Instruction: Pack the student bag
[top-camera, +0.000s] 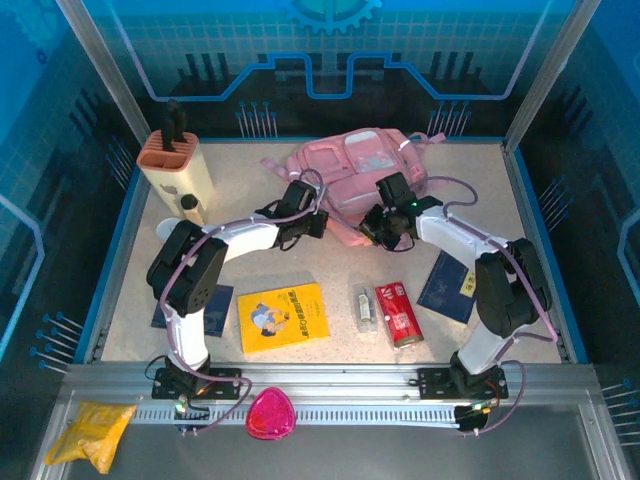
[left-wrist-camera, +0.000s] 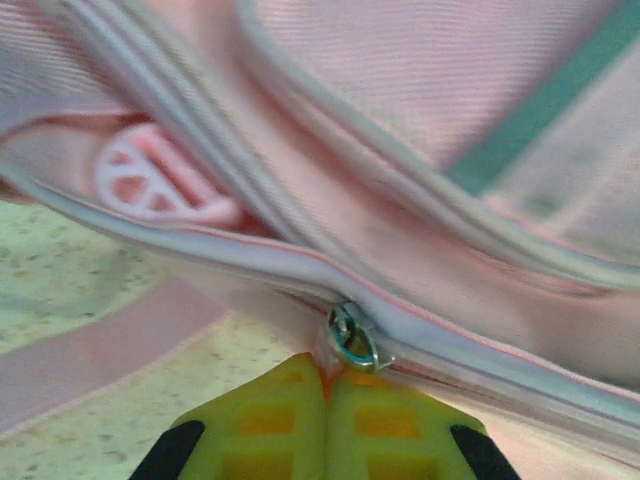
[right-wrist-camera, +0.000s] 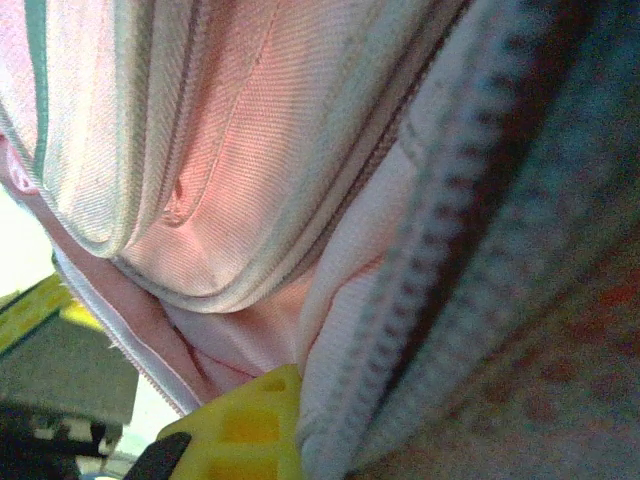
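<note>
At upper centre of the top view, the student bag lies partly unzipped while the left gripper pinches its zipper pull (right gripper clenches fabric); a skewed tug could slip the pull free.

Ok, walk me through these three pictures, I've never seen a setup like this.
The overhead picture shows two robot arms bolted at the table's near edge, both reaching to a pink student bag. The other two pictures come from cameras on each wrist. The left gripper, its yellow fingers shut, pinches the bag's metal zipper pull. The right gripper is shut on bag fabric beside a zipper. Also on the table: a yellow book, a red packet, a blue booklet and a beige holder.
</note>
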